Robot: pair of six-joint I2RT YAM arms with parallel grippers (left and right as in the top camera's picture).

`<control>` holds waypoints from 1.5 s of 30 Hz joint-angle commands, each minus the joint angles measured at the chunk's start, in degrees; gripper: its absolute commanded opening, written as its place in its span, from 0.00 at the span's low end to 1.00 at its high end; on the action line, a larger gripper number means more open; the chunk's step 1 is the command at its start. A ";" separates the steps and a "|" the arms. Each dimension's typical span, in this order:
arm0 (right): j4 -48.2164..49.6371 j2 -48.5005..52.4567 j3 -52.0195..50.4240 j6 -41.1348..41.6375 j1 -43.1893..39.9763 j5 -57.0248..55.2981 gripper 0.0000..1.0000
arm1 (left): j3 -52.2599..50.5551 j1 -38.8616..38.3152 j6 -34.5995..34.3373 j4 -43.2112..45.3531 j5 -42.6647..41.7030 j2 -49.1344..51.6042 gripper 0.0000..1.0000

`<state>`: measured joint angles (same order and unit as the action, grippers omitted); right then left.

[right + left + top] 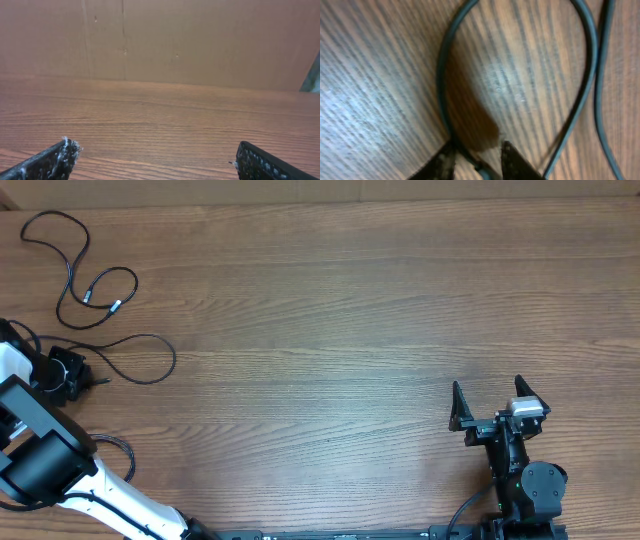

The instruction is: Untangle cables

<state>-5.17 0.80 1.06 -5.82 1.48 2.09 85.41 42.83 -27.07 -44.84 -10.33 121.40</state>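
At far left, left gripper (478, 146) narrowly parted astride cable (440, 75); right gripper (156, 148) splayed, empty.

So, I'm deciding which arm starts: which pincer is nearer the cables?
Left. The left pincer straddles a strand of the cables; the right pincer sits far across the table, open.

This looks like a robotics lab bench. A left robot arm (45, 465) and a right robot arm (527, 480) are mounted at the near edge of a wood-grain table (350, 300). A plain brown panel (200, 40) stands along its far side.
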 commanded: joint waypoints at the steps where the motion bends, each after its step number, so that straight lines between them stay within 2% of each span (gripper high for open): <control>1: 0.42 -0.42 -0.57 -0.04 -0.26 -0.72 1.00 | -1.03 -0.24 -0.20 -0.17 -1.53 1.05 0.33; 2: 0.42 -0.42 -0.57 -0.04 -0.26 -0.70 1.00 | -0.74 -0.02 -0.20 -0.48 -1.55 1.03 0.38; 3: 0.42 -0.42 -0.57 -0.04 -0.26 -0.72 1.00 | -0.22 0.33 -0.22 -1.22 -1.55 0.94 0.47; 6: 0.42 -0.42 -0.57 -0.04 -0.26 -0.72 1.00 | 2.84 1.42 -0.22 -5.49 -1.57 0.61 0.63; 9: 0.42 -0.42 -0.57 -0.04 -0.26 -0.70 1.00 | 8.68 2.12 -0.17 -12.50 -1.57 0.61 0.90; 11: 0.42 -0.42 -0.57 -0.04 -0.26 -0.70 1.00 | 13.00 2.27 -0.17 -18.12 -1.97 0.61 1.00; 14: 0.42 -0.42 -0.57 -0.04 -0.26 -0.72 1.00 | 21.00 2.25 -0.15 -28.65 -4.76 0.61 1.00; 19: 0.42 -0.42 -0.57 -0.04 -0.26 -0.70 1.00 | 29.88 1.92 4.04 -37.44 -13.38 -0.63 1.00; 25: 0.42 -0.42 -0.57 -0.04 -0.26 -0.70 1.00 | 30.38 -0.42 6.10 -43.89 -19.23 -9.01 1.00; 28: 0.42 -0.42 -0.57 -0.04 -0.26 -0.72 1.00 | 30.38 -1.64 9.66 -45.27 -22.93 -14.53 1.00; 33: 0.42 -0.42 -0.57 -0.04 -0.26 -0.70 1.00 | 30.36 -5.88 13.05 -47.28 -23.21 -24.81 0.99; 39: 0.42 -0.42 -0.57 -0.04 -0.26 -0.72 1.00 | 30.36 -18.29 18.51 -48.06 -22.62 -35.15 1.00; 45: 0.42 -0.42 -0.57 -0.04 -0.26 -0.72 1.00 | 30.34 -35.21 19.39 -51.98 -12.28 -40.94 0.99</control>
<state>-5.13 0.80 1.06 -5.82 1.48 2.07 115.02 13.28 -10.13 -95.70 -28.97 82.50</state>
